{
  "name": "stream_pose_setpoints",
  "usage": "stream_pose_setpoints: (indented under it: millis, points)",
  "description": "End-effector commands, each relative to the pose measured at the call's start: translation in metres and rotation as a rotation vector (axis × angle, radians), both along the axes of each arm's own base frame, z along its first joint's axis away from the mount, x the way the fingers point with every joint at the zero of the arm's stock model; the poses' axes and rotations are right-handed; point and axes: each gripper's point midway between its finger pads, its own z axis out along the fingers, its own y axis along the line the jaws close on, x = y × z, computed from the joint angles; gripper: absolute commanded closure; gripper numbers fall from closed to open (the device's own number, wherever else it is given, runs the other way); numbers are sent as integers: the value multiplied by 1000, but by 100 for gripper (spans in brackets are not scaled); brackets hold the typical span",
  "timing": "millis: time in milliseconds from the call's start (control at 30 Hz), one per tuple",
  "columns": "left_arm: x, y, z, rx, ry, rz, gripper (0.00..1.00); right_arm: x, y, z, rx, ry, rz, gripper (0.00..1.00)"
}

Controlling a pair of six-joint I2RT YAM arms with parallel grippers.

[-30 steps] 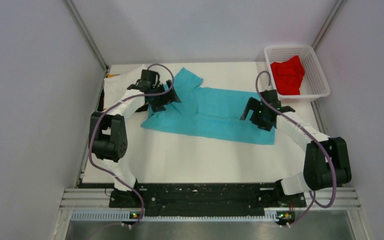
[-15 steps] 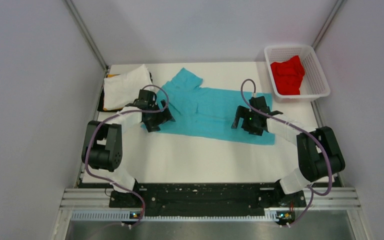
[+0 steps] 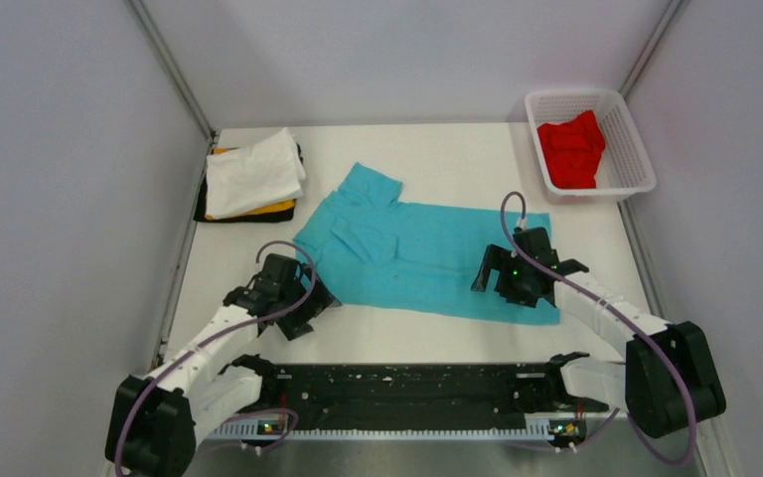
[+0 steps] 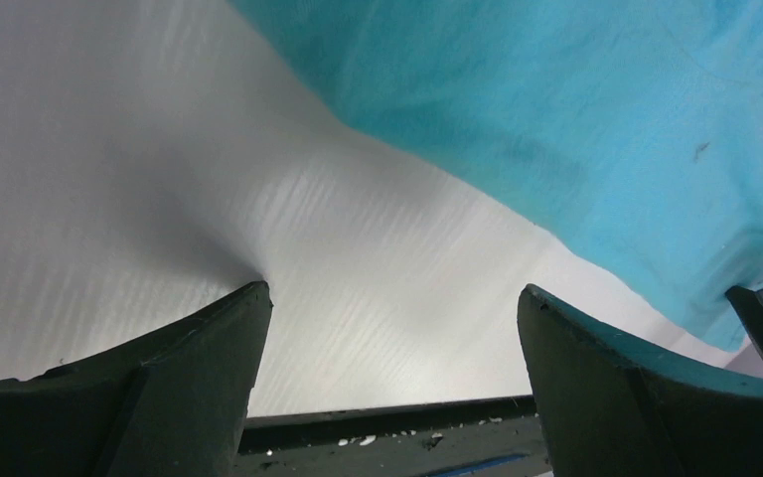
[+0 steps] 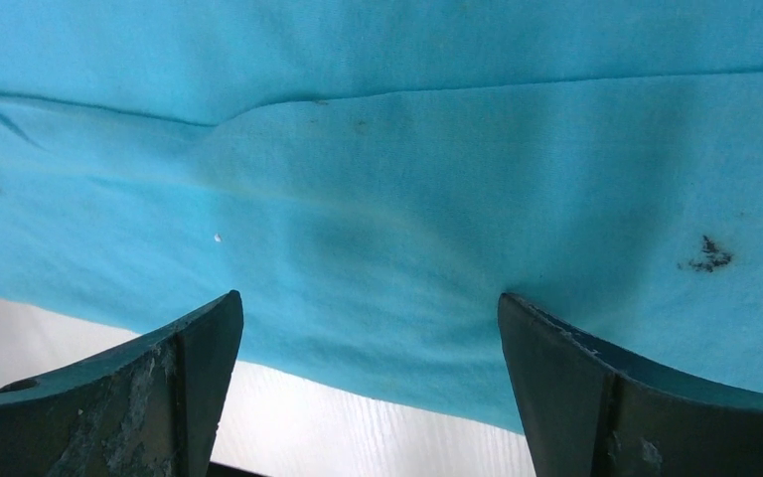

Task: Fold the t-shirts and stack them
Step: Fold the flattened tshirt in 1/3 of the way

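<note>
The turquoise-blue t-shirt (image 3: 427,253) lies flat across the middle of the table, with a small fold near its left sleeve. My left gripper (image 3: 298,303) is open and empty over bare table just off the shirt's near left corner. In the left wrist view the gripper (image 4: 392,338) has the shirt (image 4: 596,119) at the upper right. My right gripper (image 3: 512,283) is open over the shirt's near right hem. In the right wrist view the gripper (image 5: 370,348) straddles that hem (image 5: 378,199) and holds nothing. The red t-shirt (image 3: 571,149) is bunched in the basket.
A white mesh basket (image 3: 639,159) stands at the back right. At the back left is a folded stack: the white t-shirt (image 3: 253,174) on the yellow-orange one (image 3: 270,210) on the black one (image 3: 204,211). The black rail (image 3: 407,383) runs along the near edge.
Both arms have drawn back toward the near edge. The left gripper has left the shirt's left side and now sits off its near corner. The shirt has shifted slightly nearer.
</note>
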Motion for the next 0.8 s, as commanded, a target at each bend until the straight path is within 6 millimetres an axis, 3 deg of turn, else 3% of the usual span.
stream_pose_setpoints:
  millis: [0, 100, 200, 333, 467, 600, 767]
  points:
    - [-24, -4, -7, -16, 44, 63, 1, -64, -15, -29, -45, 232, -23, 1]
    - [-10, -9, 17, -14, -56, 32, 1, -54, -19, -22, -73, 195, -39, 1]
    - [17, -12, 50, 16, -173, -10, 1, -44, -18, -15, -72, 162, -34, 1]
    - [72, -20, 91, 69, -358, -45, 1, -33, -17, -7, -77, 126, -33, 1]
    - [130, -27, 104, 129, -459, -64, 1, -27, -16, -1, -72, 101, -36, 1]
    - [167, -31, 87, 195, -385, -94, 1, -14, -16, 17, -73, 35, -40, 1]
    - [167, -35, 35, 186, -240, -127, 1, 14, -23, 65, -102, -116, -95, 1]
